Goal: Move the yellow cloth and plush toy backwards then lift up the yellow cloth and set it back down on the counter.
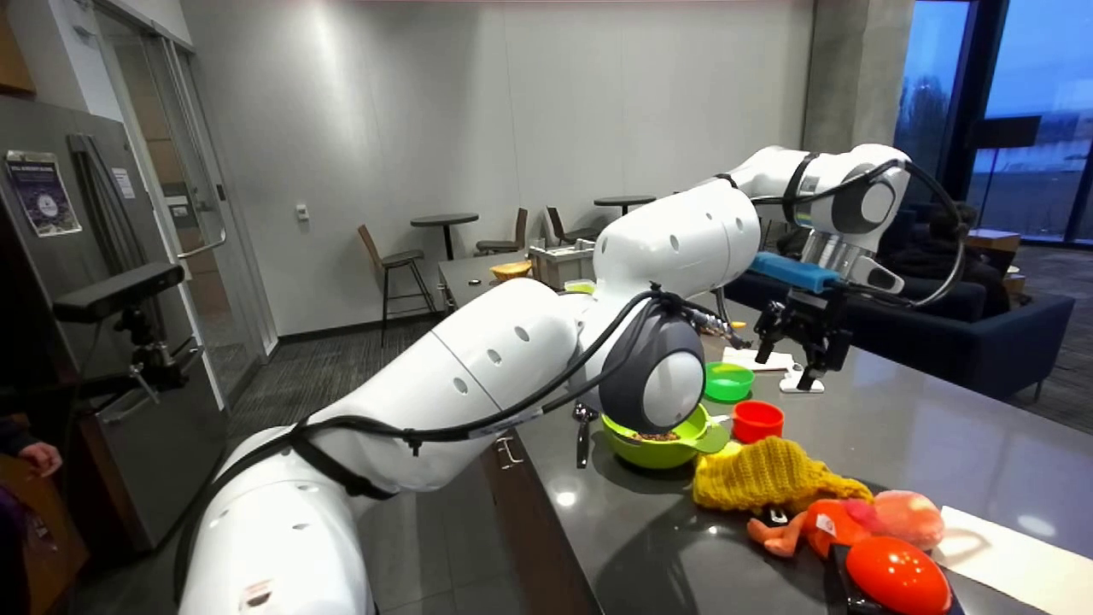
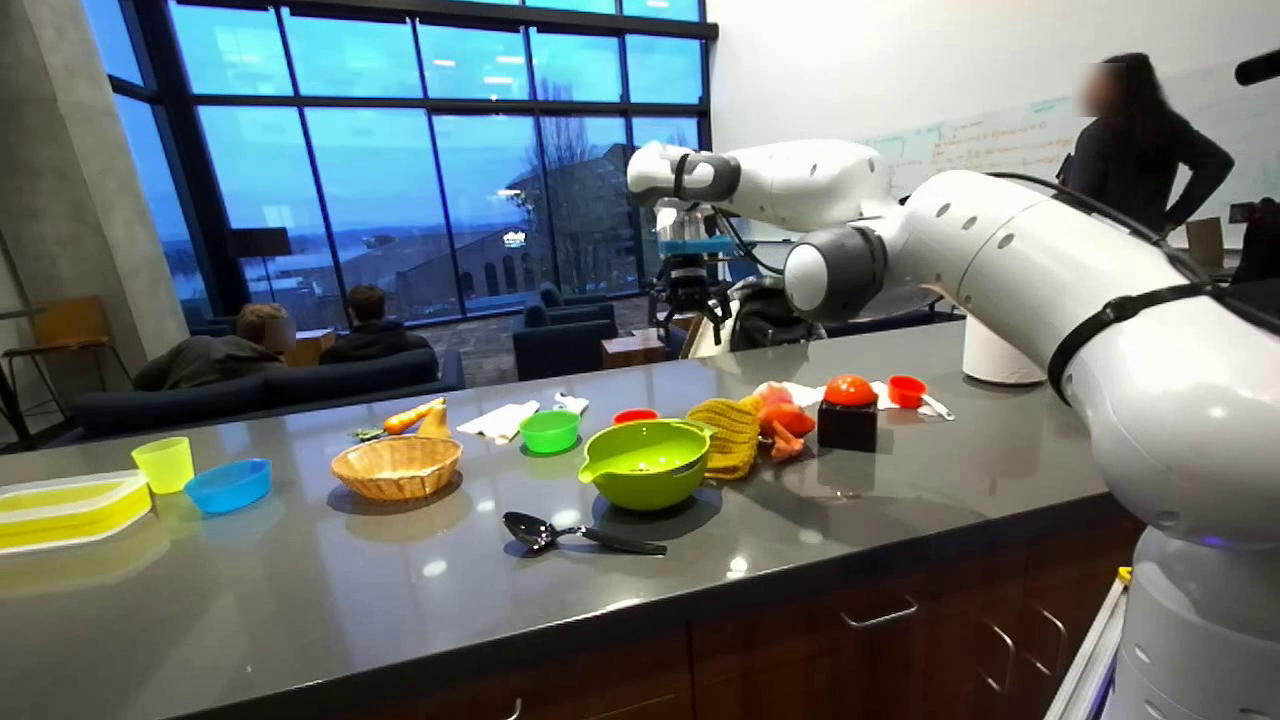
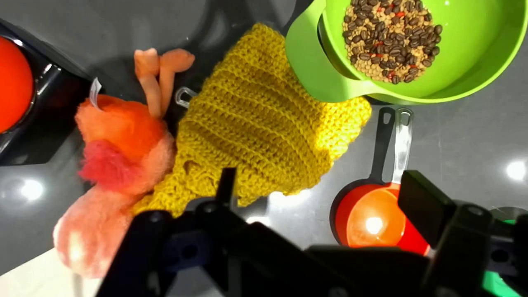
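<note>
While your hand [image 3: 319, 177], fingers [image 3: 420, 202] spread wide, is hanging over the desk [image 2: 350, 600], the cloth [image 3: 255, 128] is lying on the desk between the toy [image 3: 123, 152] and the green bowl [image 3: 474, 53], touching the toy.

In an exterior view, a big white arm [image 1: 521, 346] hangs over the gray counter [image 1: 905, 418]. Its black hand [image 1: 785, 372] is up in the air, spread wide. The yellow cloth [image 1: 768, 478] lies between a lime-green bowl [image 1: 651, 457] and the plush toy [image 1: 864, 515]. A red cup [image 1: 758, 422] sits near the cloth. A shiny red dome [image 1: 898, 576] is beside the toy.
</note>
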Tool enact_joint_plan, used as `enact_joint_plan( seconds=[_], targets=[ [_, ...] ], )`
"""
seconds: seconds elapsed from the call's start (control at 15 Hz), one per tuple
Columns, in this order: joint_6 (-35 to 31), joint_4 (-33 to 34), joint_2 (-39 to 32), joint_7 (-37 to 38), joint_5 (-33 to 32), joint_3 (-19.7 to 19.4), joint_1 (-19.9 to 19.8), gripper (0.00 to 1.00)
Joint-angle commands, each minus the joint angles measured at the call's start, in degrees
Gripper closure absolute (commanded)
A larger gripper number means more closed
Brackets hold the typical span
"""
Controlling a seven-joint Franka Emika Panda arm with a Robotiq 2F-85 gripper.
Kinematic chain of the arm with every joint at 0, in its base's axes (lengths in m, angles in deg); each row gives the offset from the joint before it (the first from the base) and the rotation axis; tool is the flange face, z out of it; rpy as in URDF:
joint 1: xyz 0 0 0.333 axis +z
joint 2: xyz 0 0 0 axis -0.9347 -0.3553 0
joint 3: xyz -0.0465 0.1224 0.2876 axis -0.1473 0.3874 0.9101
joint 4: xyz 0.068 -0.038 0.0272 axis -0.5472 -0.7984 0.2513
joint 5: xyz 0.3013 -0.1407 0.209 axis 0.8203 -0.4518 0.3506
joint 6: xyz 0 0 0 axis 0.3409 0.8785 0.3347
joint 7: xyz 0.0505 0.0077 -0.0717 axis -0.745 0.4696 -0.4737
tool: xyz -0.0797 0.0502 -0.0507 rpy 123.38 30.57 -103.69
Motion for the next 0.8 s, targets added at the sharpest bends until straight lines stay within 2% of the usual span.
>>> enact_joint_plan(
  seconds=[0.0,0.27,0.73],
  targets=[
    [-0.7,1.4,-2.4,-1.8,1.0,1.3,-1.4,0.0],
    [-0.7,1.5,-4.3,-1.8,1.7,2.0,-2.7,0.0],
    [-0.7,1.7,-7.5,-5.6,2.4,2.2,-7.9,0.0]
  ],
)
